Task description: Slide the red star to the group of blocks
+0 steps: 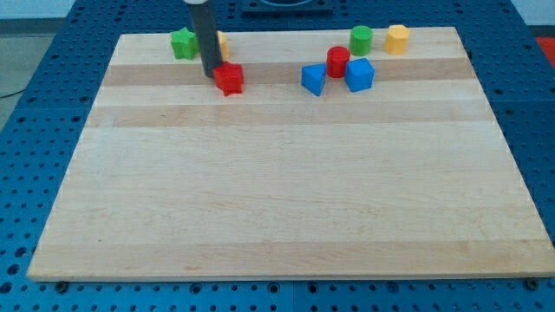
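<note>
The red star (230,79) lies near the view's top, left of centre, on the wooden board (277,191). My tip (211,73) stands right against the star's left side, touching or nearly so. To the star's right is a group of blocks: a blue block (314,79), a red cylinder (338,61) and a blue cube (359,74). A green cylinder (361,39) and a yellow block (397,38) sit just above them. The rod hides part of a yellow block (222,42) behind it.
A green star-like block (183,42) sits at the board's top left, just left of the rod. The board lies on a blue perforated table (35,130).
</note>
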`<state>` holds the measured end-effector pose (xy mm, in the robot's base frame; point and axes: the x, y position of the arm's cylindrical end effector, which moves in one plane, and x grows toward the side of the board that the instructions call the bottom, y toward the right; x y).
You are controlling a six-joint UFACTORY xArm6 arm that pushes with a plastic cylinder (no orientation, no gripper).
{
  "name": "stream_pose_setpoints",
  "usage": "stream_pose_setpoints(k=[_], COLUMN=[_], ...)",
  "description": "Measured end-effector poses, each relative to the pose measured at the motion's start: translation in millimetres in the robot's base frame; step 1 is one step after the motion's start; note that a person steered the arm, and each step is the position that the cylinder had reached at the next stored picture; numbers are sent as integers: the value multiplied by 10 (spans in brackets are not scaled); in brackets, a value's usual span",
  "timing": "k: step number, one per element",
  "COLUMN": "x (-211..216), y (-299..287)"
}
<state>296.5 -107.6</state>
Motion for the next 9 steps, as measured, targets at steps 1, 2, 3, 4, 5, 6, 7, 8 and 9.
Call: stream_pose_setpoints(k=[1, 2, 3, 4, 5, 6, 7, 8, 9], x=[5, 45, 264, 452, 462, 404, 396, 352, 158], y=[-121, -419, -608, -607, -365, -123, 250, 544, 650])
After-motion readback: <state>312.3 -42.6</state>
